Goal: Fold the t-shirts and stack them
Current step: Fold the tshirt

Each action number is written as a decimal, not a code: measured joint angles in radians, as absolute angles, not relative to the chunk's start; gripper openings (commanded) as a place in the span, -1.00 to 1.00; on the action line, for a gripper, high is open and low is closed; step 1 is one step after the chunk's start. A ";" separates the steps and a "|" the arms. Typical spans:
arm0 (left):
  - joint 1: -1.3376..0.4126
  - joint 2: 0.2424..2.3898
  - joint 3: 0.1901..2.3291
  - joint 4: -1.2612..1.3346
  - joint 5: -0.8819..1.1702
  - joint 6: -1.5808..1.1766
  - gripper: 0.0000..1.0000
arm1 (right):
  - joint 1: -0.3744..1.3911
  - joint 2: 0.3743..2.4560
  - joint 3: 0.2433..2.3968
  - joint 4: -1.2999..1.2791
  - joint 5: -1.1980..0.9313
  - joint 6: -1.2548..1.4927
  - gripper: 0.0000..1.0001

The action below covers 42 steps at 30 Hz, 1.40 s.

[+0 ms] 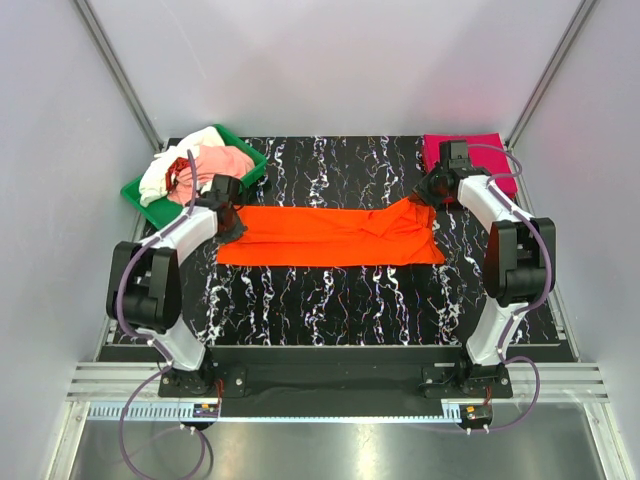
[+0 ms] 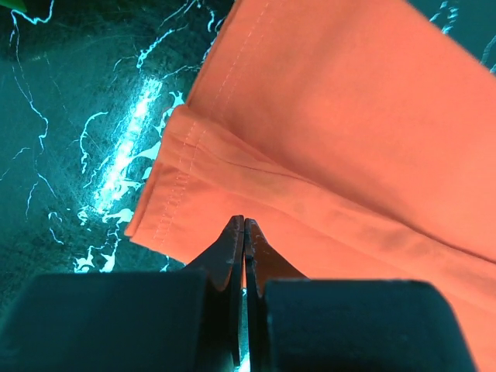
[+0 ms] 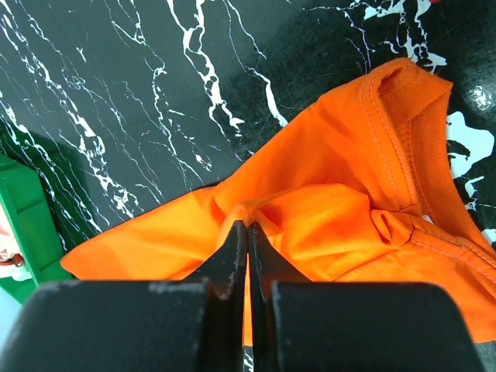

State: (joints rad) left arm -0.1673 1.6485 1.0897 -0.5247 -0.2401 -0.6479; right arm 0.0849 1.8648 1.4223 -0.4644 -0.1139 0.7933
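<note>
right arm pinching an orange t-shirt on a marbled table

the orange t-shirt (image 1: pixel 330 237) lies in a long flat band across the middle of the black marbled table (image 1: pixel 330 300). the left gripper (image 2: pixel 244 226) is shut above the cloth's edge near its hemmed left end. the right gripper (image 3: pixel 247 229) is clamped on a bunched fold beside the collar. a magenta t-shirt (image 1: pixel 470 152) lies folded at the far right corner. pale pink and white t-shirts (image 1: pixel 205 165) are heaped in a green tray (image 1: pixel 140 195) at the far left.

Table (image 1: pixel 330 300): orange shirt (image 1: pixel 330 238), pink shirt (image 1: pixel 482 150), tray (image 1: pixel 137 197)
</note>
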 measured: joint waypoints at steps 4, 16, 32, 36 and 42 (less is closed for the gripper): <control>-0.168 1.712 1.112 -0.532 -0.271 -0.654 -1.00 | 0.085 1.865 1.422 -0.463 -0.113 0.793 -1.00; -0.161 1.903 1.317 -0.554 -0.334 -0.652 -1.00 | 0.085 1.873 1.423 -0.459 -0.116 0.801 -0.96; -0.438 1.678 1.263 -0.261 0.112 -0.655 -0.10 | 0.085 1.888 1.420 -0.460 -0.134 0.801 -1.00; -0.537 1.735 1.216 -0.090 0.246 -0.721 -0.09 | 0.085 1.885 1.411 -0.459 -0.147 0.801 -1.00; -0.591 1.908 1.188 0.088 0.331 -0.814 0.06 | 0.084 1.866 1.379 -0.459 -0.153 0.801 -1.00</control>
